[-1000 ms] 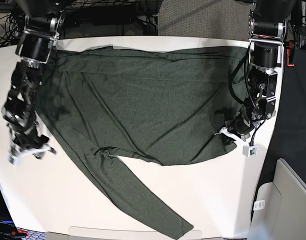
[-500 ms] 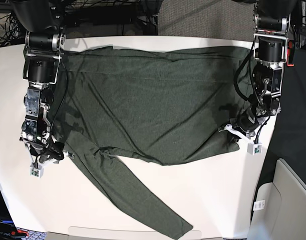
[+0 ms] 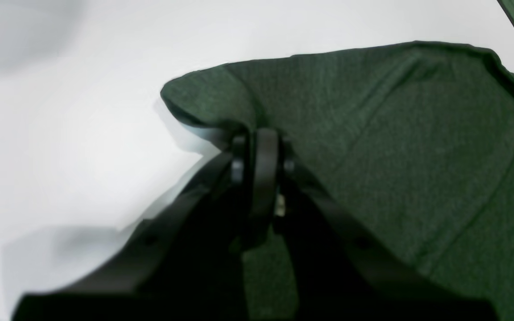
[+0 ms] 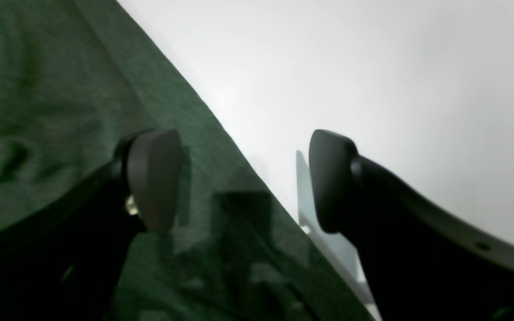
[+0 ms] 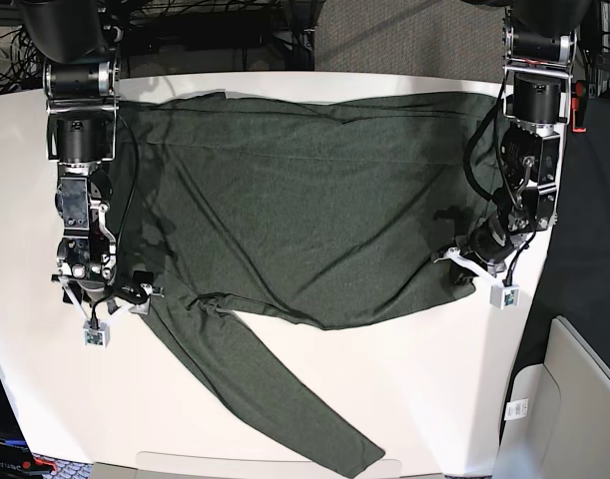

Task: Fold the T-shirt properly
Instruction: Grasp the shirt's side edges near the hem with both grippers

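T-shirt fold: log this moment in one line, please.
T-shirt: spread flat on table | left pincer: shut on T-shirt corner | right pincer: open, straddling T-shirt edge | fold: not started

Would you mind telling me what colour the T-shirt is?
Dark olive-green, heathered; the T-shirt shows best in the base view.

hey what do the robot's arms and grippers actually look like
Both arms are black and silver cylindrical segments with loose black cables. The right gripper has black curved fingers ending in rounded dark pads. The left gripper looks the same black. Small white blocks sit by each wrist.
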You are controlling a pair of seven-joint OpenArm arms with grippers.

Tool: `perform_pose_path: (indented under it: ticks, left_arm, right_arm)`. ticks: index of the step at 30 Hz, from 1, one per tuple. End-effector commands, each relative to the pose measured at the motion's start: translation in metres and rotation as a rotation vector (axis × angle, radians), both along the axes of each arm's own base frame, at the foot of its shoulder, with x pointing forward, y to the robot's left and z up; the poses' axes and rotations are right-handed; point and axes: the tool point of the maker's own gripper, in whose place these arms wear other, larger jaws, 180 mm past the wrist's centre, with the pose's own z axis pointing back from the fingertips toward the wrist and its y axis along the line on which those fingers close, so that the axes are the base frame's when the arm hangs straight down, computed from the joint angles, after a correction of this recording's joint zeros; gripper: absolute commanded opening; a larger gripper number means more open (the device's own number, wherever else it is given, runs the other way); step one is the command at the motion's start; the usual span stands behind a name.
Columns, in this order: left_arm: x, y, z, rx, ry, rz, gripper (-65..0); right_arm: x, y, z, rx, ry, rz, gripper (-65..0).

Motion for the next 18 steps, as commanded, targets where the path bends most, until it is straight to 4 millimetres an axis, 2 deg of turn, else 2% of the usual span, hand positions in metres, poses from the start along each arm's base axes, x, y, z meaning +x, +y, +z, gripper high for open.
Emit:
perform_pose_path:
  ticks: [1,11,13,16,18]
  left_arm:
    - [0.014,0.006,0.022,0.005,-0.067,0.004,-64.9]
    - [0.014,0.006,0.022,0.003,-0.066,0.004,-64.9]
    - [0.014,0.006,0.022,0.003,-0.066,0.004,-64.9]
    - [0.014,0.006,0.022,0.003,-0.066,0.004,-64.9]
    - [0.014,0.006,0.022,0.003,-0.067,0.004,-64.9]
  right_arm:
    - [0.011,-0.008,0.017,-0.014,-0.05,-0.007,-21.2]
    - [-0.01,-0.011,-0.018,-0.012,0.02,-0.015,-22.7]
    - [-0.015,-0.01,-0.023,-0.007,0.028,-0.015,-27.6]
    - [-0.018,0.002,-0.03,0.014,0.032,-0.006,-40.7]
    - [-0.017,0.007,-0.026,0.018,0.016,0.002,-49.7]
